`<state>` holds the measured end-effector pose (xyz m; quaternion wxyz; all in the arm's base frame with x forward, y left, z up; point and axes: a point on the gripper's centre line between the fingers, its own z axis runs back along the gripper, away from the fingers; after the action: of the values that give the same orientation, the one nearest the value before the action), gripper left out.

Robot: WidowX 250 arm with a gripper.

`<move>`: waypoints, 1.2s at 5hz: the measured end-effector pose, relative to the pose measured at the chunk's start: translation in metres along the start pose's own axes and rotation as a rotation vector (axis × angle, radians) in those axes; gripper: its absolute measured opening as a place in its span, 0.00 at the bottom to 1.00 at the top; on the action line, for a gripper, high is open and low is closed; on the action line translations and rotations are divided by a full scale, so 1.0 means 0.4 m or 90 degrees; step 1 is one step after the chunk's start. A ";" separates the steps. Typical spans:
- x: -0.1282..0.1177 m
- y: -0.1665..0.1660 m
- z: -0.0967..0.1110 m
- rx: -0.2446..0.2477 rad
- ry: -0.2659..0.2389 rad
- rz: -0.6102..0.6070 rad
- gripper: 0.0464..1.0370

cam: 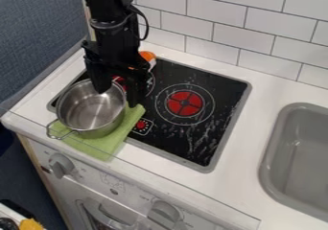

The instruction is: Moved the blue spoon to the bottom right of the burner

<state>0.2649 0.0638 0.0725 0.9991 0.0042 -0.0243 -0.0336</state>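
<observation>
Camera view: the pot (88, 110) sits on green cloth (96, 148) at the stove's (225, 91) front left, handle (61, 138) and long axis pointing lower left, and the gripper (116, 97) hangs downward, fingers (100, 83) spread astride its rim.

I see the pot (89, 110) on the cloth (97, 146), which lies across the stove's (224, 99) front edge, near its left corner. On my worktop (251, 128), the sink (267, 152) sits right of the stove, and the wall (256, 40) runs behind the back edge.
</observation>
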 end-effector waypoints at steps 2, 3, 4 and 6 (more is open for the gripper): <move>0.049 0.082 -0.016 0.025 0.027 0.047 0.96; 0.090 0.133 -0.035 0.053 0.044 0.071 0.96; 0.138 0.158 -0.038 0.060 0.045 0.079 0.96; 0.181 0.240 -0.072 0.073 0.063 0.122 0.96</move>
<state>0.3449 0.1549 0.0483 0.9959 0.0605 0.0226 0.0635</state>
